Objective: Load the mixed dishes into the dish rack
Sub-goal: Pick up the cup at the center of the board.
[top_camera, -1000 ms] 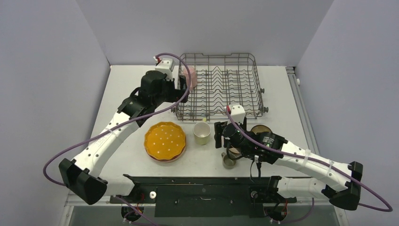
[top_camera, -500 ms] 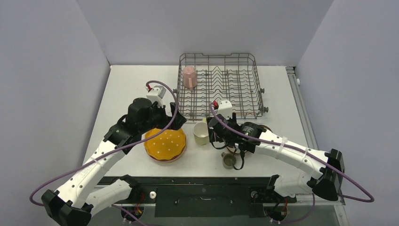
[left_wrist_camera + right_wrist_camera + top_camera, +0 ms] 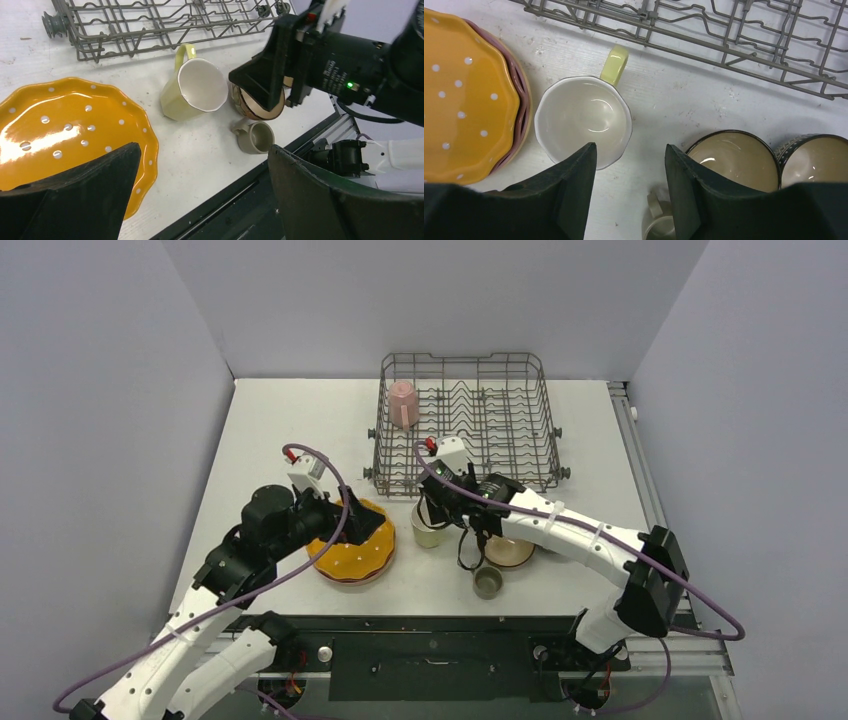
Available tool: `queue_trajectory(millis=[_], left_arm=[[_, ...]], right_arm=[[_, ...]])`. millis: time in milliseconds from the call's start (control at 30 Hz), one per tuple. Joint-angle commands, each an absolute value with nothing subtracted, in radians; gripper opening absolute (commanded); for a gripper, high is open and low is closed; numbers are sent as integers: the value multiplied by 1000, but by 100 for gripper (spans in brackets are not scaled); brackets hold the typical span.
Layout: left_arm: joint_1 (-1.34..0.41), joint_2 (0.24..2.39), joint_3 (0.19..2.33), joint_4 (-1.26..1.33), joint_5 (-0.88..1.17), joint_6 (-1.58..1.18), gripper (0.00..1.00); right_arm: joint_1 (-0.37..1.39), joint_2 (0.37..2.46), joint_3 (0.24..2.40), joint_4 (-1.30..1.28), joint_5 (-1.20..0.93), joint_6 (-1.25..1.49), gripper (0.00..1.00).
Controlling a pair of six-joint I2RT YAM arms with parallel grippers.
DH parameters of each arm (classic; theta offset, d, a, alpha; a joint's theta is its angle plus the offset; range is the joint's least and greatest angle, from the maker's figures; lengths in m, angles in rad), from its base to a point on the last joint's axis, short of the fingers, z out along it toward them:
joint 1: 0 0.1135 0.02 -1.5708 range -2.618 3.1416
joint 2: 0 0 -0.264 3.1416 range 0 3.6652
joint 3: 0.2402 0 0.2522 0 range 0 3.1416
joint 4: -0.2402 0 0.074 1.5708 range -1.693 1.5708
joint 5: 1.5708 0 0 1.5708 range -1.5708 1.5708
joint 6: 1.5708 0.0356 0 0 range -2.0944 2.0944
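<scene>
The grey wire dish rack [image 3: 465, 430] stands at the back, with a pink mug [image 3: 403, 403] in its far left corner. In front of it, the orange dotted plate [image 3: 345, 552] lies on a pink plate [image 3: 521, 117]. The pale yellow mug [image 3: 584, 117] stands upright to their right. Two brown bowls [image 3: 734, 157] [image 3: 816, 160] and a small grey cup [image 3: 487, 582] sit further right. My left gripper [image 3: 202, 146] hangs wide open over the orange plate's right edge. My right gripper [image 3: 630, 146] is open above the mug's near right rim, holding nothing.
The table's black front rail [image 3: 235, 195] runs just in front of the small cup. The rack's near wall [image 3: 724, 45] lies right behind the yellow mug's handle. The right arm [image 3: 560, 525] crosses above the bowls.
My left arm has drawn back from the rack to the orange plate, leaving the pink mug inside. My right gripper has moved left to the yellow mug and its jaws have narrowed.
</scene>
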State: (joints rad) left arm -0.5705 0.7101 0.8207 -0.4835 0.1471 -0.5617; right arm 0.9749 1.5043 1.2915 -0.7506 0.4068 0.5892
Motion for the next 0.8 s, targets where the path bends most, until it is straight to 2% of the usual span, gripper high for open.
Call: queue_trajectory(millis=[0, 667, 767], left_arm=[[-568, 647, 779, -476, 172, -594, 96], [-568, 535, 670, -506, 194, -589, 96], [-568, 530, 660, -505, 195, -585, 96]], right_arm=[[956, 1571, 1354, -729, 406, 555, 47], [910, 1778, 1469, -760, 374, 514, 38], [907, 1793, 1467, -759, 366, 512, 34]])
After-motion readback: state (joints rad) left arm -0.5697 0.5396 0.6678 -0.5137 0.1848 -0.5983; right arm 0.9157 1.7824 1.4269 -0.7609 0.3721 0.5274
